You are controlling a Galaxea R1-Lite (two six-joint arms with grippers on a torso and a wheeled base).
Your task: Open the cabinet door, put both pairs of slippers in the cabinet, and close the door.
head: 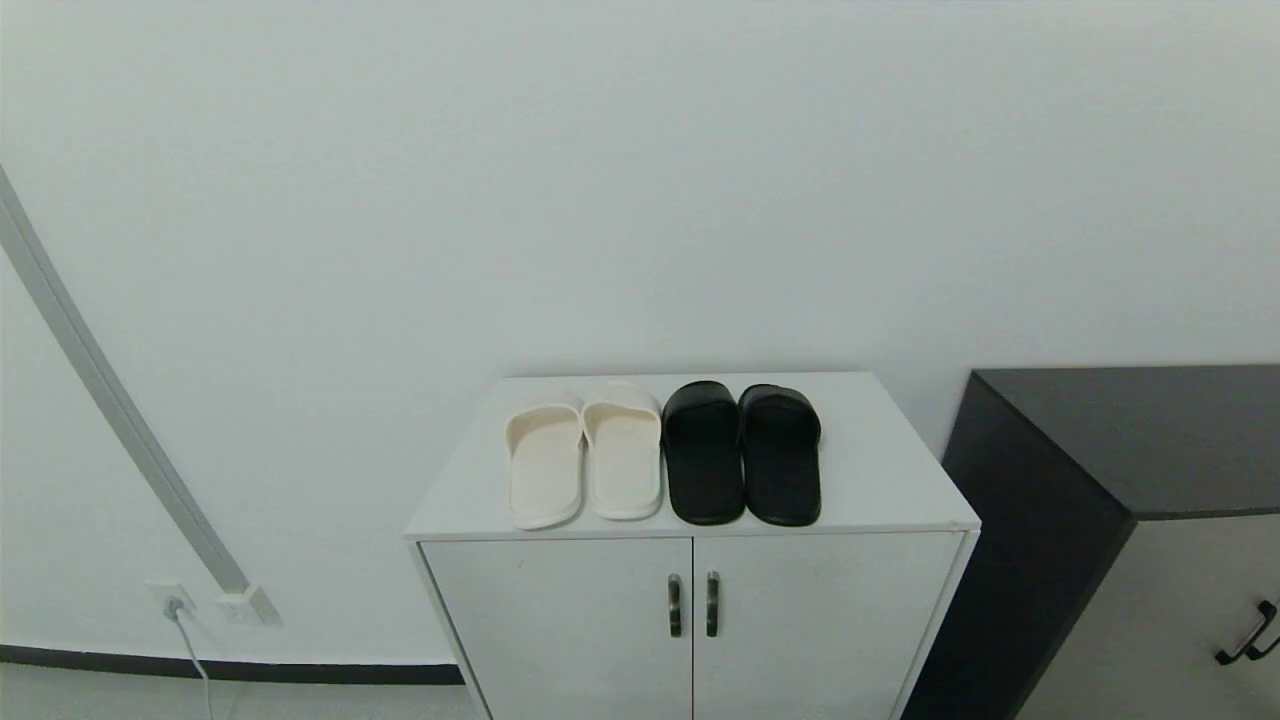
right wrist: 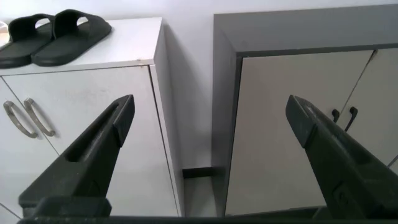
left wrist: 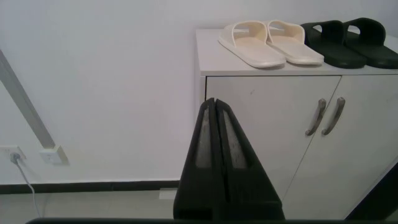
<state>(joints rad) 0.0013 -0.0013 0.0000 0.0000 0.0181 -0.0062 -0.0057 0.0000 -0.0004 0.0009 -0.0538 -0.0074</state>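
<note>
A white cabinet (head: 690, 620) stands against the wall with both doors shut; two dark handles (head: 692, 604) meet at its middle. On its top lie a cream pair of slippers (head: 584, 455) on the left and a black pair of slippers (head: 742, 452) on the right. The left wrist view has the cabinet (left wrist: 273, 124), the cream slippers (left wrist: 270, 42) and the black slippers (left wrist: 351, 41), with my left gripper (left wrist: 216, 101) shut and empty, off the cabinet's left front. My right gripper (right wrist: 211, 109) is open and empty, in front of the cabinet's right edge (right wrist: 93, 124); the black slippers (right wrist: 53, 34) lie above.
A dark-topped cabinet (head: 1120, 520) with its own handles (head: 1248, 632) stands close on the right, a narrow gap between the two. A wall socket with a plugged cable (head: 172, 605) and a slanted grey conduit (head: 110, 400) are on the wall to the left.
</note>
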